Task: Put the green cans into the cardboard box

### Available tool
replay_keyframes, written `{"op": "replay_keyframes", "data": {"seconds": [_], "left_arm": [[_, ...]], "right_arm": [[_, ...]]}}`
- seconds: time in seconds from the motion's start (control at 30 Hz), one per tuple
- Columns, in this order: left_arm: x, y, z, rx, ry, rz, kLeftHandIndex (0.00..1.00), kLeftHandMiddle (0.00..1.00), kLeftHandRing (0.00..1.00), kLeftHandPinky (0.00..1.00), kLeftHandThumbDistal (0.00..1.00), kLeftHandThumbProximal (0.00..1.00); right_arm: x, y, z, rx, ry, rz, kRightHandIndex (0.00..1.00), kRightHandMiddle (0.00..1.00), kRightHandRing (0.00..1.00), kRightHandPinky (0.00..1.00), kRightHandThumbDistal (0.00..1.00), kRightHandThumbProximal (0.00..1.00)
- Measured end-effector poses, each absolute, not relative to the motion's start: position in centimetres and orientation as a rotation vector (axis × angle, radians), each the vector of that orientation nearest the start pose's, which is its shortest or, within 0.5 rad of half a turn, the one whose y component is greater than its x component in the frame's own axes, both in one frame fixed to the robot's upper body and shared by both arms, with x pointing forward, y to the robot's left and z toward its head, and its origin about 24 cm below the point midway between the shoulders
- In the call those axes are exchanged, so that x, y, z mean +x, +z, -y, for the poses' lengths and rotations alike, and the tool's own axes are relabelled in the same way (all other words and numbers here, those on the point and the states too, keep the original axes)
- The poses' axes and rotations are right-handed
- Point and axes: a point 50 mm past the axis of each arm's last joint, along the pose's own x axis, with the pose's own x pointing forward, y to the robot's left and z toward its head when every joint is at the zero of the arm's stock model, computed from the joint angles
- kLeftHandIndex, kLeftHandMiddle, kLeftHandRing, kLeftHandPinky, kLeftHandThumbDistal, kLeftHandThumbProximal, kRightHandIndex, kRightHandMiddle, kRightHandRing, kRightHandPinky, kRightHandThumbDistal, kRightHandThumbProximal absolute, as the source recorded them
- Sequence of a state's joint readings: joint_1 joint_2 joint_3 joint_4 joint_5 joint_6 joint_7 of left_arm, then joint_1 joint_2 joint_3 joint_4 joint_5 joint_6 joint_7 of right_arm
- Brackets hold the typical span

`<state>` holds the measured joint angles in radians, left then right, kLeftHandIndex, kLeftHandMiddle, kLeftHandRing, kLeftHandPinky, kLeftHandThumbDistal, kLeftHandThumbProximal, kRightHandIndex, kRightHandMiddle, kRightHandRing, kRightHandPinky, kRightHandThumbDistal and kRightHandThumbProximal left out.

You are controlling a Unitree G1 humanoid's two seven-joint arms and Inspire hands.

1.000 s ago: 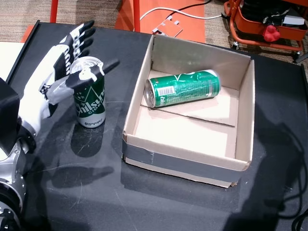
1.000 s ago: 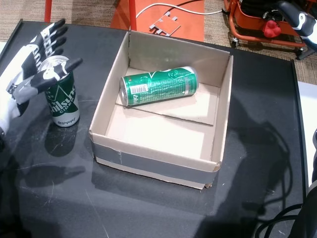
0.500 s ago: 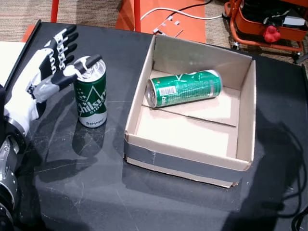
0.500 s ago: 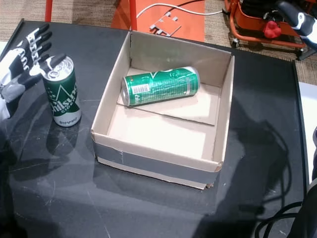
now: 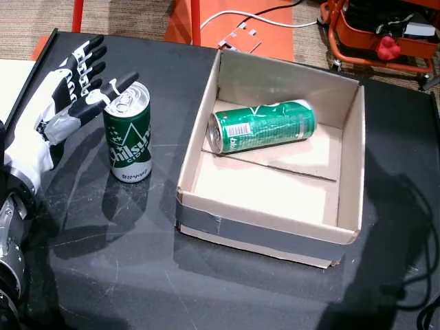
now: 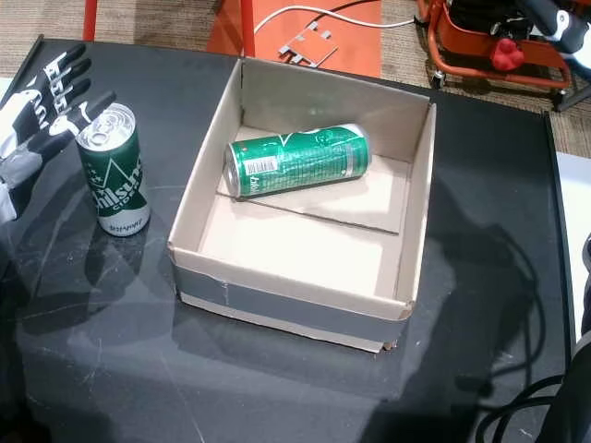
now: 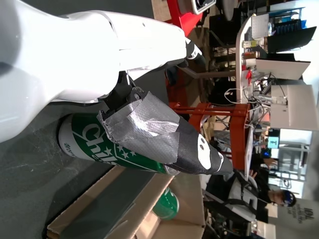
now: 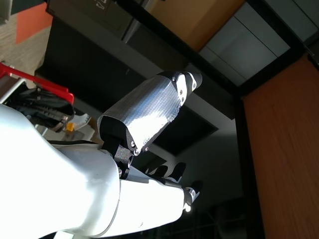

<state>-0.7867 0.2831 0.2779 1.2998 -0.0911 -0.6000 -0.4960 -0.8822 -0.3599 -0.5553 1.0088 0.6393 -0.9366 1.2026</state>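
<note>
black table (image 5: 124,275), upright green can (image 5: 128,134), open cardboard box (image 5: 265,234)

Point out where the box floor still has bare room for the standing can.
The cardboard box is bare in its near half, between the lying can and the taped front wall. The far half is crowded by that can. The standing can waits outside, beside the left hand.
</note>
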Motion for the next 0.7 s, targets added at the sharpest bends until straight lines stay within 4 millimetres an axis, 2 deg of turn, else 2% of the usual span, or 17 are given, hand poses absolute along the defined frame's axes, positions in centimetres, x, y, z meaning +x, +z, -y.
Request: {"op": "replay_keyframes", "data": {"seconds": [0.13,0.37,0.7], "left_arm": [[36.13,6.69,-21.16,0.056,-0.249,0.114,1.00,1.00,1.00,1.00,1.00,0.43],[36.15,6.66,-21.09,0.066,-0.250,0.110,1.00,1.00,1.00,1.00,1.00,0.43],[36.24,6.64,-20.70,0.138,-0.252,0.101,1.00,1.00,1.00,1.00,1.00,0.45]], "right_arm": [[32.88,19.09,26.61,-0.121,0.366,1.044,0.97,0.93,0.91,1.00,1.00,0.73],[32.92,19.04,26.51,-0.125,0.360,1.038,0.97,0.94,0.92,1.00,1.00,0.68],[32.95,19.00,26.49,-0.127,0.354,1.029,0.98,0.94,0.91,1.00,1.00,0.70]]}}
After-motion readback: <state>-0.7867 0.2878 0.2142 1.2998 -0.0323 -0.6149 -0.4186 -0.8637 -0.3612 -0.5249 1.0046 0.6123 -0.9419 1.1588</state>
